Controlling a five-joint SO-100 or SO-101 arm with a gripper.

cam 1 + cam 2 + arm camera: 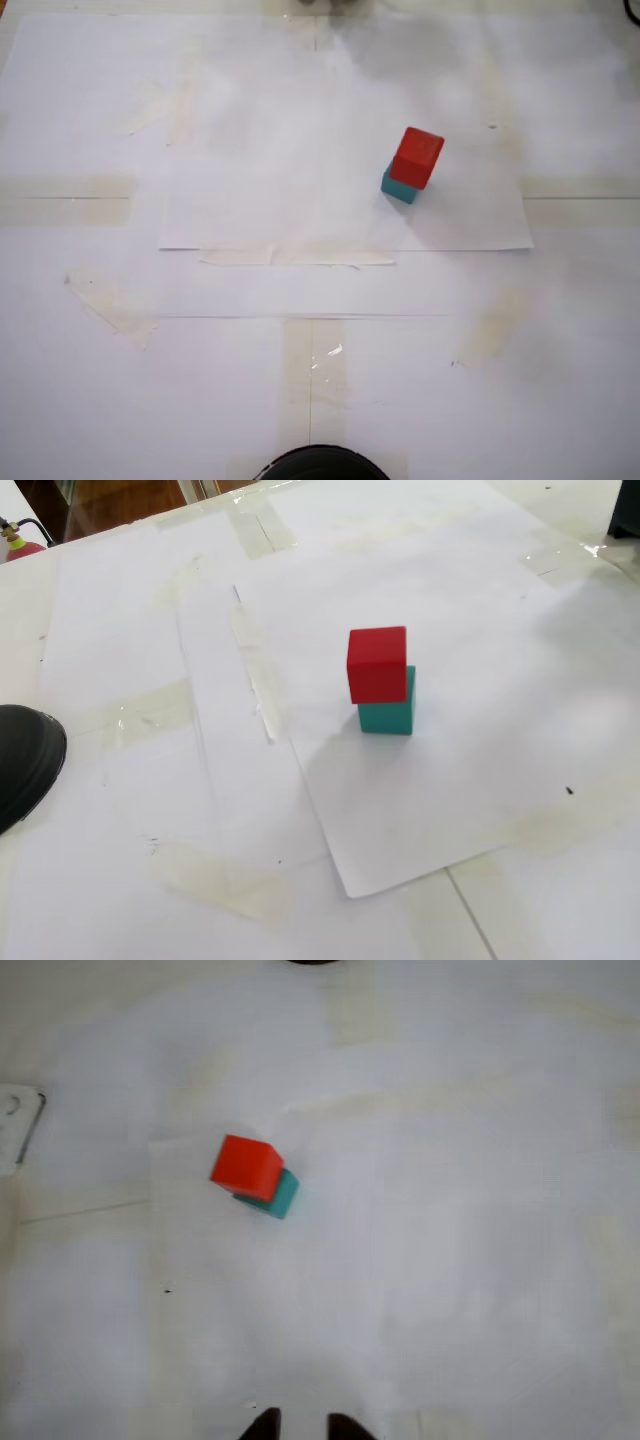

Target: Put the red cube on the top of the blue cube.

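The red cube (417, 156) (246, 1165) (378, 663) sits on top of the blue cube (398, 187) (279, 1197) (387, 714), slightly offset and turned against it, on a white paper sheet (300, 215). In the wrist view only the two dark tips of my gripper (303, 1428) show at the bottom edge. They stand open with bare paper between them, well away from the stack and high above the table. One fixed view shows a bit of the gripper at its top edge.
White paper sheets taped down cover the table (150, 630). A black rounded object (320, 465) (25, 760) sits at the table edge. A dark shape (628, 505) shows at the far right corner. A white plate-like piece (15, 1125) lies at the wrist view's left edge.
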